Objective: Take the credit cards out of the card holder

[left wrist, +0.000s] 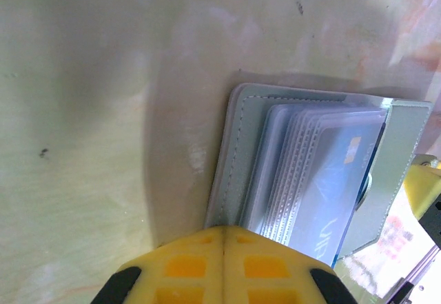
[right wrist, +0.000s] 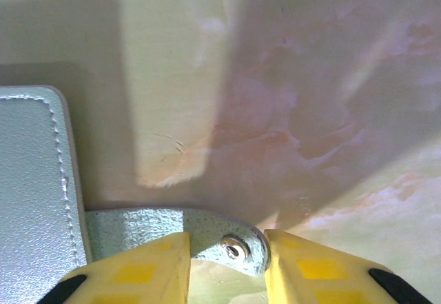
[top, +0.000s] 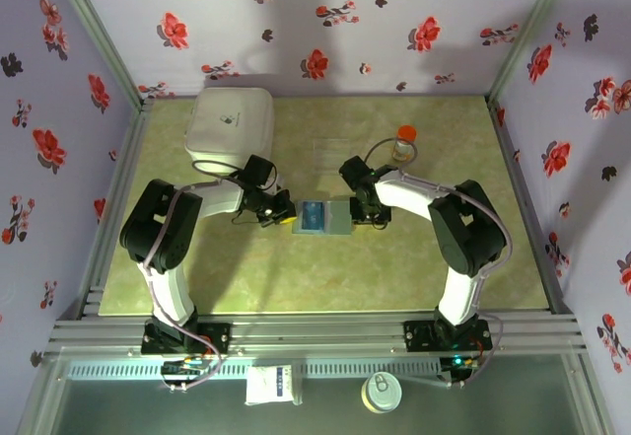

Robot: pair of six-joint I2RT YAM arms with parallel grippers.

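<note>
Card holder (top: 325, 216) lies open mid-counter (top: 414, 267). My left pincer (left wrist: 224, 262), shut, rests on its left edge. A blue credit card (left wrist: 337, 180) sits in the sleeves. My right pincer (right wrist: 227, 269), part open, straddles the stud tab (right wrist: 207, 231). Ungripped, that flap may fold back over the cards.

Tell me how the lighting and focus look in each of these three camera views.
Top external: evenly lit and sharp. Left wrist: the left gripper is blurred up close, glare whitens the clear sleeves in the card holder, a dark shadow beside it. Right wrist: broad shadow bands cross the table; the right gripper is soft, the holder's stitching crisp.
</note>
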